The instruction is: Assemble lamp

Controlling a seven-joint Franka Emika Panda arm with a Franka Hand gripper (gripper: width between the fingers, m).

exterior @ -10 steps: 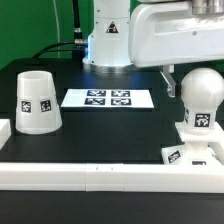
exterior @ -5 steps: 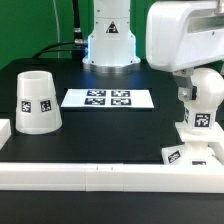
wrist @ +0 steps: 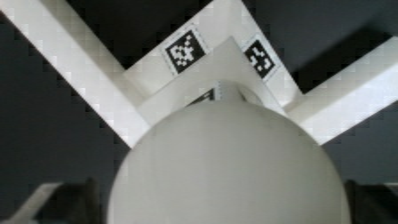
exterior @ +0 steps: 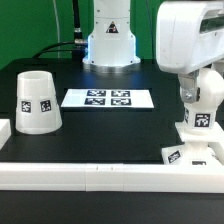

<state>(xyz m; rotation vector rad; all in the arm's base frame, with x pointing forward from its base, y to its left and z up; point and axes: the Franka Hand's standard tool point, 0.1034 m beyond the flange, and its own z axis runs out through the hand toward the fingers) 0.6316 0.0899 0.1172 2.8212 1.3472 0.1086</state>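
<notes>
The rounded bulb [exterior: 204,102] stands upright on the flat square base [exterior: 190,154] at the exterior view's right, by the front rail. My gripper [exterior: 198,72] hangs right over the bulb and its white hand hides the bulb's top. In the wrist view the bulb [wrist: 222,160] fills the middle, with the tagged base [wrist: 217,62] under it. Dark fingertips [wrist: 43,205] show on either side of the bulb with gaps between, so the gripper is open and holds nothing. The tapered shade [exterior: 35,102] stands mouth-down at the exterior view's left, apart from the gripper.
The marker board [exterior: 108,98] lies flat in the middle of the black table. A long white rail [exterior: 100,176] runs along the front edge and meets a side rail [wrist: 86,72] at the corner by the base. The robot's pedestal [exterior: 108,40] stands behind.
My gripper has turned in place over the bulb, now covering its top. The bulb, base and shade have not moved.
</notes>
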